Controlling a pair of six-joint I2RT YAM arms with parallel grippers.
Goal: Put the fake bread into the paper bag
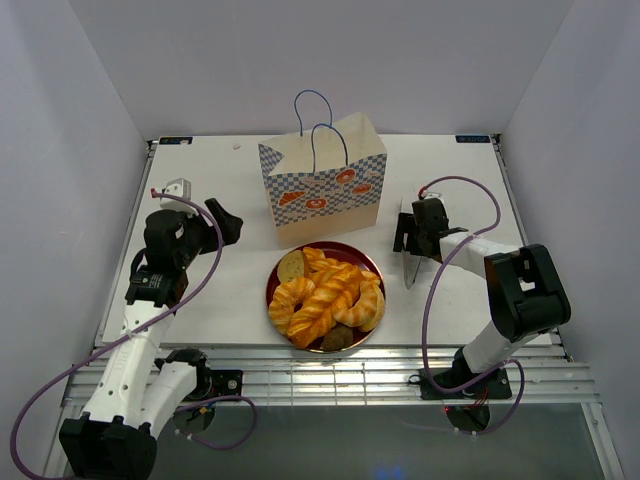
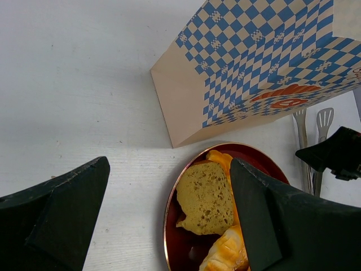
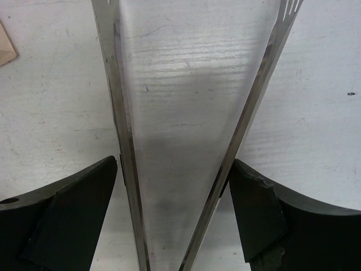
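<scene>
Red plate (image 1: 352, 249) centre-near on white table (image 1: 220, 290); metal tongs (image 1: 408, 272) just right of plate.

Your table (image 1: 230, 290) is white, and the wrist views show a faint grain and a few scuffs on its top. The bag (image 1: 325, 190) stands upright on it, at the middle toward the far edge. Just in front of the bag's base you have a round red plate (image 1: 271, 290). Right of the plate, metal tongs (image 1: 409, 268) lie flat with their arms spread, the slotted tips toward the far side.
</scene>
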